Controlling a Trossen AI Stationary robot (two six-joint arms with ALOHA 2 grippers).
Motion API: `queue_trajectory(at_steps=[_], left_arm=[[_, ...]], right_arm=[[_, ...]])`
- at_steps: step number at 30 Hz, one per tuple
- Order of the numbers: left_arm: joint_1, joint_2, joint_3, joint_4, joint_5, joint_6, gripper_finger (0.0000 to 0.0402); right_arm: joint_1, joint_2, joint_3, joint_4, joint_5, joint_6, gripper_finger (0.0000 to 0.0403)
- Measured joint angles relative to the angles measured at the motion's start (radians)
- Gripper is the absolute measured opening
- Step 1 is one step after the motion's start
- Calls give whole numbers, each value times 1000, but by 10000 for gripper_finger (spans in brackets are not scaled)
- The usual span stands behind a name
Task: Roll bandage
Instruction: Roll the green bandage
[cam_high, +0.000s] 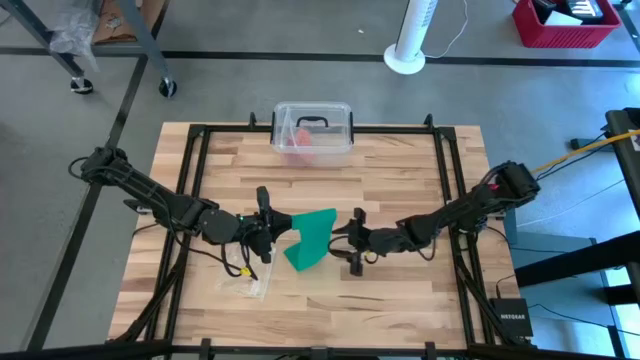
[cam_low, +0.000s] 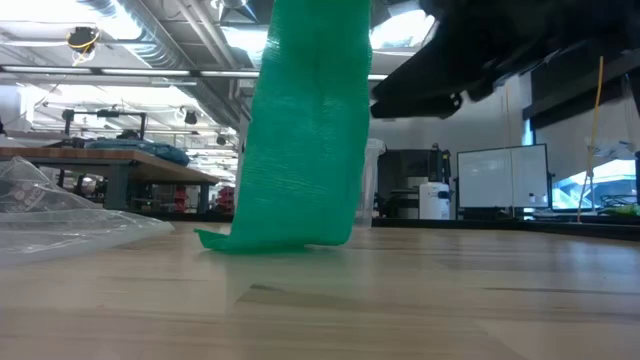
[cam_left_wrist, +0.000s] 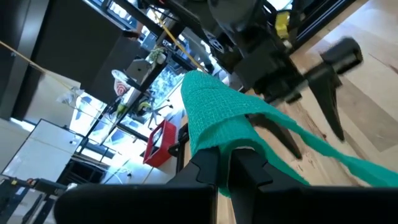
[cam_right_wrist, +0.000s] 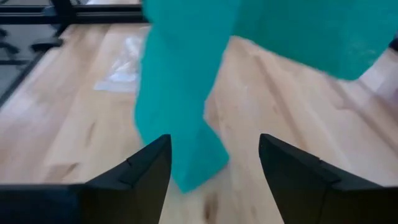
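You see two matte black jointed arms, loose black cables trailing along them, each ending in plain, wedge-shaped black fingers (cam_right_wrist: 140, 177).

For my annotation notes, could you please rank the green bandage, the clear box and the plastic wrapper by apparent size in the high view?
1. Box, largest.
2. Bandage, a little smaller; part of it hangs upright from the left fingers, so its length is foreshortened.
3. Wrapper, seemingly smallest, though its clear edges are hard to trace.

the high view looks steeply down on the whole bench (cam_high: 400, 290). the low view sits at bench height, close to the bandage (cam_low: 305, 130), facing the room behind it. both wrist views look past their own fingers (cam_right_wrist: 140, 180) at that same bandage.
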Motion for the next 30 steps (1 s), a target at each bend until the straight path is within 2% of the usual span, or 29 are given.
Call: queue_trajectory(at_steps=[5,8,11,15,17,21,25,30], left_arm=[[0,0,0,-1,0,-3,8],[-1,0,0,-2,0,-4,8],[-1,0,0,-3,0,-4,8],[0,0,0,-4,0,-5,8],[0,0,0,-4,0,-4,8],[-1,0,0,-5,0,-2,8],[-2,0,0,-6,0,-1,8],[-2,0,0,-5,8,-1,8]], right_arm=[[-41,51,1,168,-108,-29,241],[-40,53,2,256,-118,-57,217],[-28,54,6,332,-144,-81,159],[7,54,53,326,-188,-137,40],[40,43,91,318,-210,-213,13],[94,-39,218,200,-179,-329,22],[100,-123,406,-80,-115,-458,6],[57,-151,685,-393,41,-600,20]])
